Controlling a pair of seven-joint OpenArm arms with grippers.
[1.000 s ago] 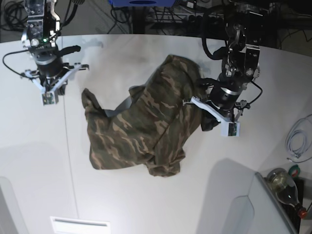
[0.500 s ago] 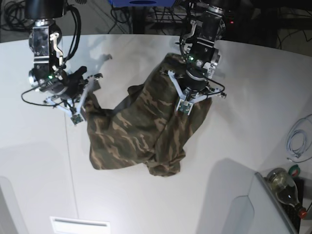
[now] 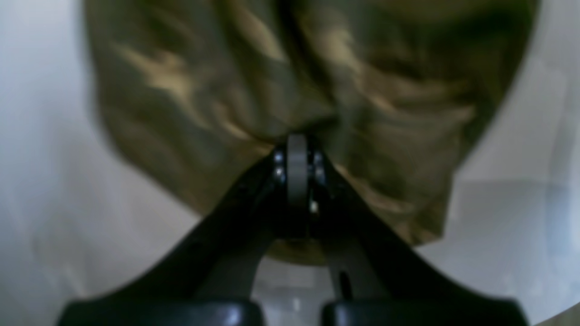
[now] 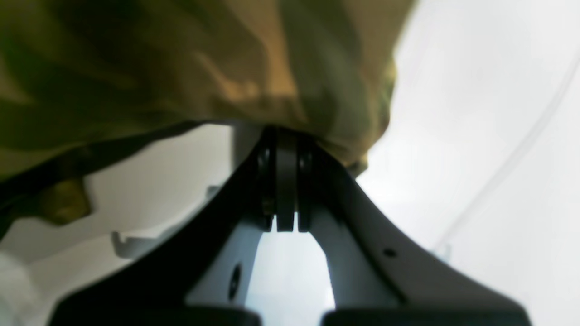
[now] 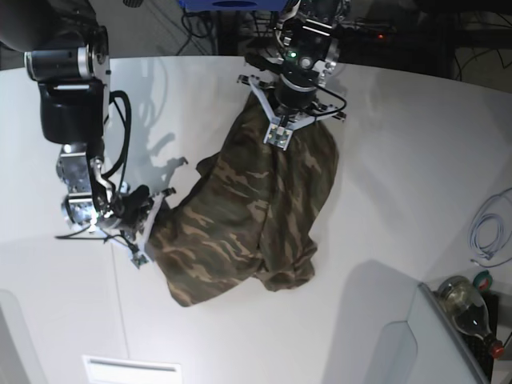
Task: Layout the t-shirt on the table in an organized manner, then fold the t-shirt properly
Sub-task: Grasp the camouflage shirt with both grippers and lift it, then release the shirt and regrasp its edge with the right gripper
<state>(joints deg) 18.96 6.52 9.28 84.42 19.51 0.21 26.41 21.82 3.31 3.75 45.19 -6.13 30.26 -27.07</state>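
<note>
The camouflage t-shirt (image 5: 248, 216) lies bunched on the white table (image 5: 384, 152), pulled into a long slanted shape between my two grippers. At the far middle, my left gripper (image 5: 272, 112), shut and empty, presses on the shirt's upper end. In the left wrist view its closed fingertips (image 3: 297, 138) press on the t-shirt (image 3: 217, 90), holding none of it. Toward the near left, my right gripper (image 5: 156, 214), shut and empty, presses on the shirt's left corner. The right wrist view shows that gripper (image 4: 285, 131) closed and empty at the hem of the t-shirt (image 4: 136, 68).
A thin dark seam (image 5: 114, 272) runs along the table at the left. At the right edge lies a coiled white cable (image 5: 484, 232), with a bottle (image 5: 468, 308) below it. A grey panel (image 5: 400, 344) rises at the lower right. Cables and stands crowd the far edge.
My left gripper moved from the right to the far middle. My right gripper moved from the far left, reached the shirt's left corner and pushed it nearer.
</note>
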